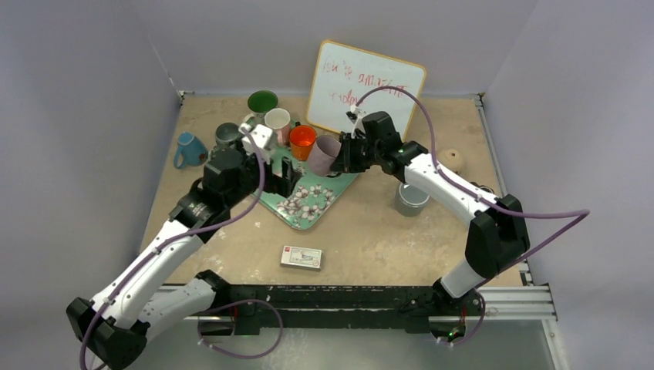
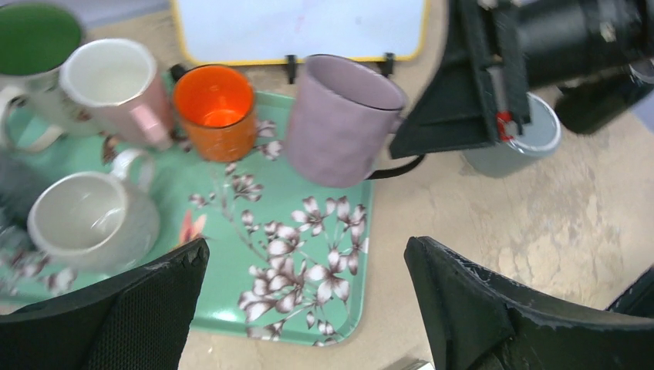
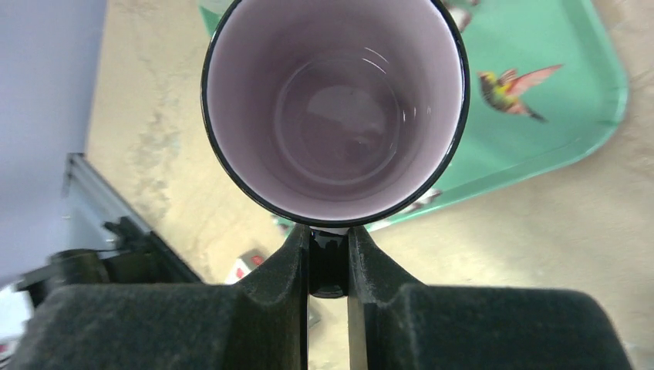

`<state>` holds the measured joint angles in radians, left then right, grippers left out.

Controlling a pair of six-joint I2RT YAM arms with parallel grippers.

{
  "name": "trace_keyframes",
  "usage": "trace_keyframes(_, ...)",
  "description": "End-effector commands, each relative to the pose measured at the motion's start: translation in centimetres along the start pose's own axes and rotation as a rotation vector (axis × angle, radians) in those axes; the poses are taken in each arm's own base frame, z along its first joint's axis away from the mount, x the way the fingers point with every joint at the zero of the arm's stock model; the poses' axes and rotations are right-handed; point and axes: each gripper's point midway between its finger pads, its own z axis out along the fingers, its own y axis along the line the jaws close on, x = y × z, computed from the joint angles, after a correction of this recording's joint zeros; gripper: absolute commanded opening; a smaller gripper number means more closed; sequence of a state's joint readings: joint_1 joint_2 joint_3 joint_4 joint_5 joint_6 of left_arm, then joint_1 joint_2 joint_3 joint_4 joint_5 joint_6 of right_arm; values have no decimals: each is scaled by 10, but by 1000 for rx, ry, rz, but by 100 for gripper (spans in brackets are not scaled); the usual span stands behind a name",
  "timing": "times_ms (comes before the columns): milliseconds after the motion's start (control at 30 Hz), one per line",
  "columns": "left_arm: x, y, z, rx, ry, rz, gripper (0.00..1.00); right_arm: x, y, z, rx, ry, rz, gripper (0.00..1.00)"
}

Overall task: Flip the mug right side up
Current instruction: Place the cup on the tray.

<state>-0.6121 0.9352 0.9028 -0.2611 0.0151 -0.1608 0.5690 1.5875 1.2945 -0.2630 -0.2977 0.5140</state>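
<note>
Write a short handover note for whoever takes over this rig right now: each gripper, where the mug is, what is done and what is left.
The right gripper is shut on the handle of the lilac mug.
The left gripper is open and empty, above the tray.
The mug is mouth up and slightly tilted, at the tray's right edge. I cannot tell whether its base rests on anything.
Done: the mug is right side up.
Left: probably set it down level, open the right gripper and back away.
</note>
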Motion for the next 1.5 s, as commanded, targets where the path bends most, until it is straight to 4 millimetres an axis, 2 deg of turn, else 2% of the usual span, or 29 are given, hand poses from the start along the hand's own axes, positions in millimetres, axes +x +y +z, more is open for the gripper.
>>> trace_keyframes(0,-13,23,-26,-79,25,-169,100,-52,11,-21,-21,-238,-295,0)
trace_keyframes(100,-4,43,-31,-153,91,-176,100,-54,7,-16,-24,-271,-425,0)
trace_keyframes(267,-5,47,-40,-168,115,-130,100,-53,-14,-2,41,-240,-564,0)
trace_keyframes(467,-3,71,-49,-272,91,-101,100,-51,-30,7,82,-213,-717,0)
trace_keyframes(667,-5,86,-60,-356,55,-105,100,-42,-45,30,102,-137,-696,0)
trace_keyframes(767,-5,89,-67,-375,54,-91,100,-45,-51,40,116,-150,-704,0)
trace_keyframes(833,-5,90,-72,-392,53,-85,100,-46,-52,46,108,-168,-709,0)
trace_keyframes(967,-11,97,-85,-440,1,-75,100,-37,-55,62,79,-123,-684,0)
trace_keyframes(1167,-11,94,-85,-416,-57,-54,100,-33,-69,80,105,-97,-676,0)
trace_keyframes(1367,-8,96,-83,-420,-33,-44,100,-34,-77,92,125,-84,-683,12)
trace_keyframes(1467,-8,95,-82,-412,-38,-44,100,-34,-79,93,134,-84,-687,21)
